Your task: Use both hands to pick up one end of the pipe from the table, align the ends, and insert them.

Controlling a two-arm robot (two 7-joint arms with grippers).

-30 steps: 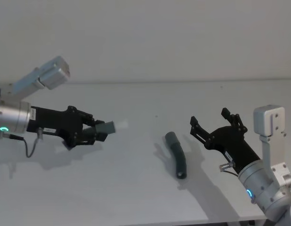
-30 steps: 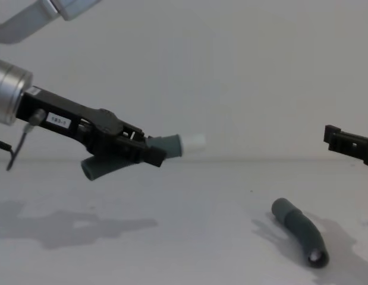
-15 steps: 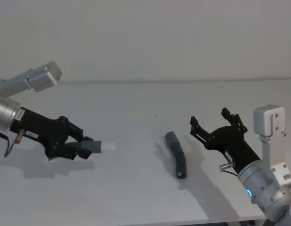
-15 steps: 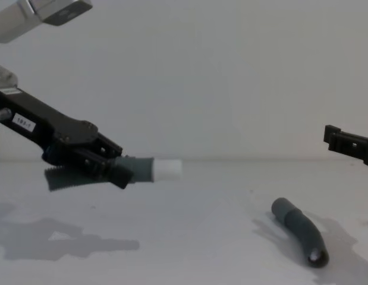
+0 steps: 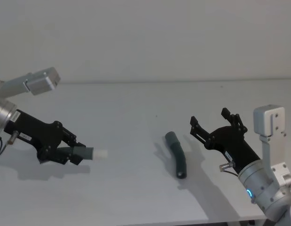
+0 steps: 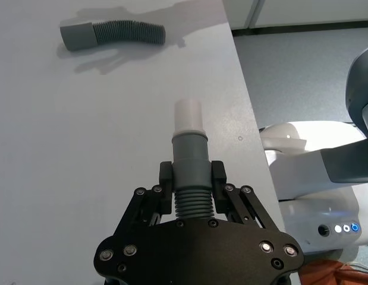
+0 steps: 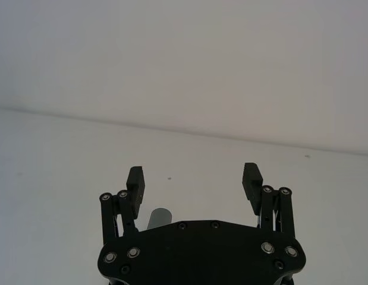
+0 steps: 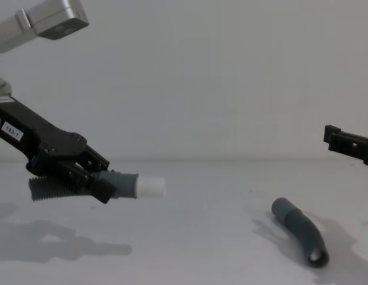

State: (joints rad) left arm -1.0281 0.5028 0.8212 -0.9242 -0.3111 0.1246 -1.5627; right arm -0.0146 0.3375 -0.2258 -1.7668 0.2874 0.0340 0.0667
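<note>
My left gripper (image 5: 74,152) (image 8: 99,181) (image 6: 191,178) hangs a little above the left side of the white table (image 5: 136,103), shut on one pipe piece (image 6: 190,157) at its ribbed part next to the grey cuff. That piece's white tip (image 5: 100,153) (image 8: 150,187) points right, toward the second piece. The second pipe piece (image 5: 176,153) (image 8: 300,230) (image 6: 112,34), dark grey and curved, lies flat on the table right of centre, its open end toward the front. My right gripper (image 5: 210,118) (image 7: 194,178) (image 8: 350,144) hovers open just right of it, holding nothing.
A silver-grey link of my left arm (image 5: 39,81) sticks out over the table's far left. The table's front edge (image 5: 136,221) runs well in front of the lying piece. My white body (image 6: 314,160) shows beside the table in the left wrist view.
My left gripper has dropped lower and drawn back to the left with the white-tipped piece, which now lies nearly level. The right gripper and the lying piece have not moved.
</note>
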